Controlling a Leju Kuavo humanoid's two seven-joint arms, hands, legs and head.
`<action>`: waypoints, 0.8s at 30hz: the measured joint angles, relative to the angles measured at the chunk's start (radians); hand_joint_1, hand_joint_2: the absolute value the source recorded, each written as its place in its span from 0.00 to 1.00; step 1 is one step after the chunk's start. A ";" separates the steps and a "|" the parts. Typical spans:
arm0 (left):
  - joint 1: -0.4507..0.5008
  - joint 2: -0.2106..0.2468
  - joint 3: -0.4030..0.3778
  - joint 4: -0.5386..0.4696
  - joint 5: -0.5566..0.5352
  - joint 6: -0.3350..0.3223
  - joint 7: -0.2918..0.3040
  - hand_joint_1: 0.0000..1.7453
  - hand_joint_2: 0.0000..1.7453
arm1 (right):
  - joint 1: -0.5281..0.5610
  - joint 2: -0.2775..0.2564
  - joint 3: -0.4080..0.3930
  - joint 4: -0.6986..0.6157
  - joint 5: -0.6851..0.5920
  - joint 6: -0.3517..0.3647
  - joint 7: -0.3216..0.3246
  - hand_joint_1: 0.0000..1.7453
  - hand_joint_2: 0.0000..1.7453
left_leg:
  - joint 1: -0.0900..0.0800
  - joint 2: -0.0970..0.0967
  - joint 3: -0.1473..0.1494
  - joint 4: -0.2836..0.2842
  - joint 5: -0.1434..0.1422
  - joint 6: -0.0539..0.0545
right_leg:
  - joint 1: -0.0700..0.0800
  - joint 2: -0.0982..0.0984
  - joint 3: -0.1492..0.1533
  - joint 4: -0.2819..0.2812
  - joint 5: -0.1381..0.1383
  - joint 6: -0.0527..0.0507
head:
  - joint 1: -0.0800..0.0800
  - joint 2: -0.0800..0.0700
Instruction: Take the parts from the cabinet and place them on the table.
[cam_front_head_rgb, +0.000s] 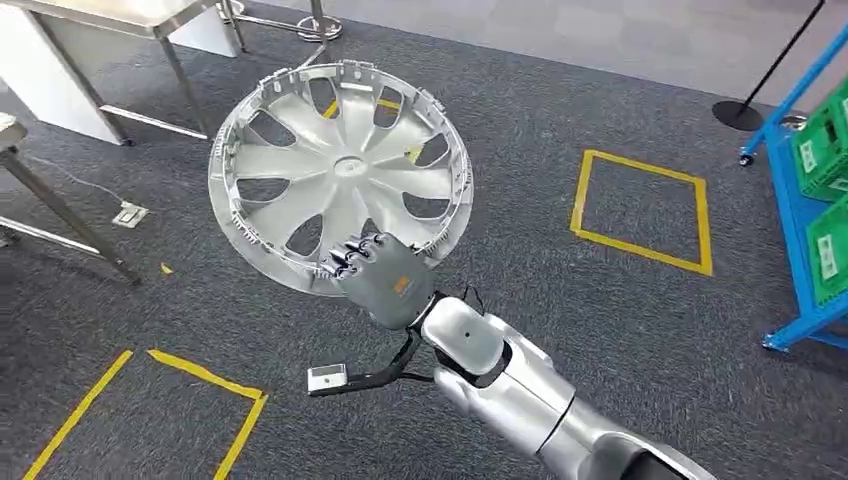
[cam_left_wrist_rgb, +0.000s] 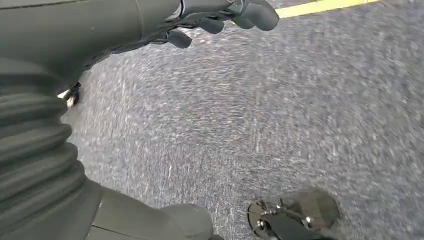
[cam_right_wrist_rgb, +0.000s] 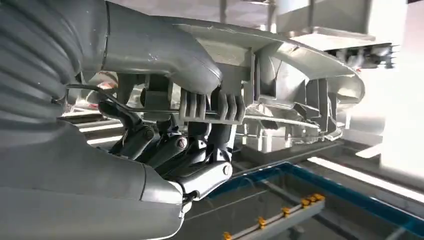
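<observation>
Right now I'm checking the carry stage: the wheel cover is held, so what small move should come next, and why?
Probably keep the grip and carry the wheel cover on toward the metal table at upper left. The right robot hand holds the cover by its rim, above grey carpet, with nothing under it to rest on. The left robot hand hangs free.

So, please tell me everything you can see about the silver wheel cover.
The wheel cover is a round, silver, plastic-looking disc with curved spokes, openings between them and small clips around its rim. It is held in the air above the grey carpet, tilted toward the head camera. The right hand grips its lower rim; nothing else touches it.
</observation>
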 joint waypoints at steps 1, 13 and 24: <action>0.002 -0.001 0.000 0.000 -0.004 0.004 -0.002 0.00 1.00 | -0.003 0.000 0.003 0.000 -0.005 -0.002 -0.005 1.00 1.00 | 0.001 -0.013 -0.001 0.001 0.001 -0.003 | 0.000 0.043 0.046 -0.092 0.036 -0.007 | 0.000 0.000; 0.018 0.009 0.008 0.002 0.024 0.017 0.047 0.00 1.00 | 0.008 0.008 0.014 0.008 -0.010 -0.011 0.011 1.00 1.00 | 0.007 0.083 -0.149 0.276 -0.110 -0.062 | 0.000 -0.067 0.070 -0.154 0.042 -0.043 | -0.010 0.000; 0.021 0.014 0.061 0.001 0.089 0.003 0.089 0.00 1.00 | 0.013 0.012 0.016 0.020 0.009 -0.029 0.037 1.00 1.00 | 0.011 0.088 -0.003 0.000 -0.003 -0.008 | -0.007 -0.039 0.035 -0.041 -0.046 0.016 | 0.001 0.000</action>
